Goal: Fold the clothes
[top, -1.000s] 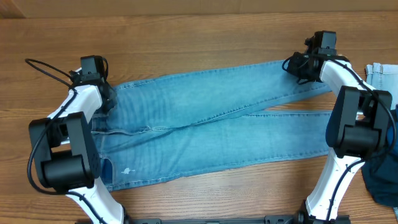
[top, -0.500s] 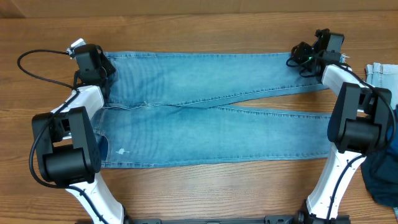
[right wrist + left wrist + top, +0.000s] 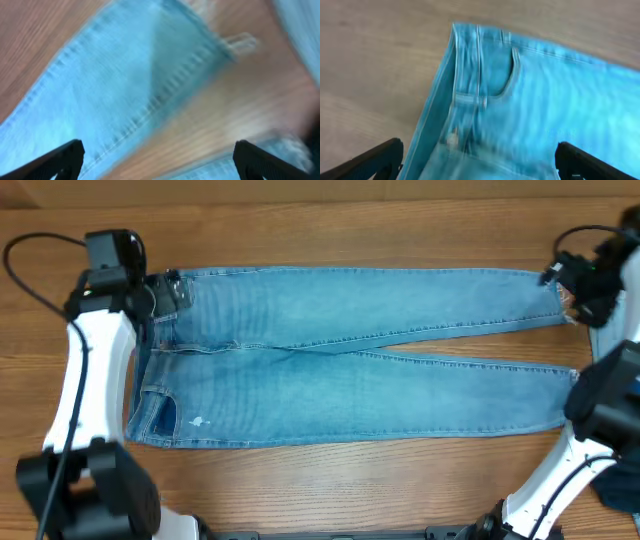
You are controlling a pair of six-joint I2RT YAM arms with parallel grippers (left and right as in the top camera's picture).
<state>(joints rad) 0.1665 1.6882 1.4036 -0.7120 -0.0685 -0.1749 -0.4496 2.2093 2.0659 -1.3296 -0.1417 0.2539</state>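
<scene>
Flattening looks to be the step in hand, and it seems all but done. The pair of light blue denim jeans (image 3: 350,390) lies spread on the brown wooden table (image 3: 300,220), with the waistband to the robot's left and the hems to its right. The nearer trouser leg (image 3: 420,405) runs straight, and a strip of bare wood separates it from the arm bases. The farther trouser leg (image 3: 400,300) angles away, so a thin wedge of wood opens between the two legs towards the hems.

At the far waistband corner, the left gripper (image 3: 477,161) hovers with its jaws spread wide and nothing between them. The front pocket (image 3: 500,75) lies below it. At the far hem, the right gripper (image 3: 157,160) is likewise released and clear of the cloth, though that view is blurred.

The next move is probably a lengthwise fold. Each gripper would pinch its far edge and carry it towards the near leg, both moving level so the denim does not skew.

Open wood lies beyond the far edge and to the left. The right side is tighter, with a dark navy cloth (image 3: 622,488) lying by the right arm's base.
</scene>
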